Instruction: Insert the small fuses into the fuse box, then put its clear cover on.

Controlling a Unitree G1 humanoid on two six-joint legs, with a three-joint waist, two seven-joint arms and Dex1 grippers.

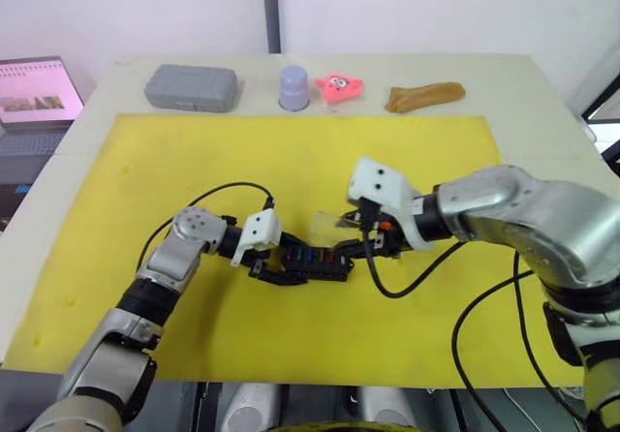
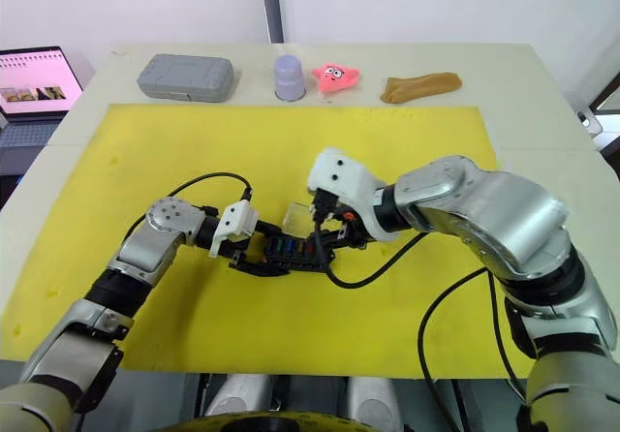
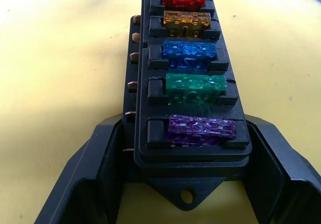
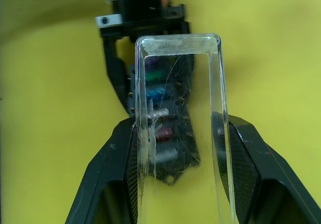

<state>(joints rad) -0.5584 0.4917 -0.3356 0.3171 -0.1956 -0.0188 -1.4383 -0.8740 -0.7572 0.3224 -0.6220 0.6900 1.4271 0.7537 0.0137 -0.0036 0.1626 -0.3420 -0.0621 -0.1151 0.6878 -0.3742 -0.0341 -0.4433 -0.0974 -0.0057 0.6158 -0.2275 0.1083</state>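
Cover going over the loaded box

Left pincer (image 3: 185, 184) clamps the fuse box (image 3: 188, 83), fuses (image 3: 194, 86) seated; right pincer (image 4: 180, 148) grips the clear cover (image 4: 180, 113) just above.

My left arm (image 1: 160, 277), lower left of the frame: silver-grey metal segments with a round, screw-studded joint cap, darker black-ringed sections toward the shoulder. My right arm (image 1: 542, 224), right of the frame: bulkier, rounded, polished silver shells joined by black collars. Each wrist carries a white angular camera housing; the right one bears two dark round holes. Thin black cables loop from both wrists. My fingers (image 3: 75, 184) are matte black moulded plastic, broad and angular, with bevelled inner faces.
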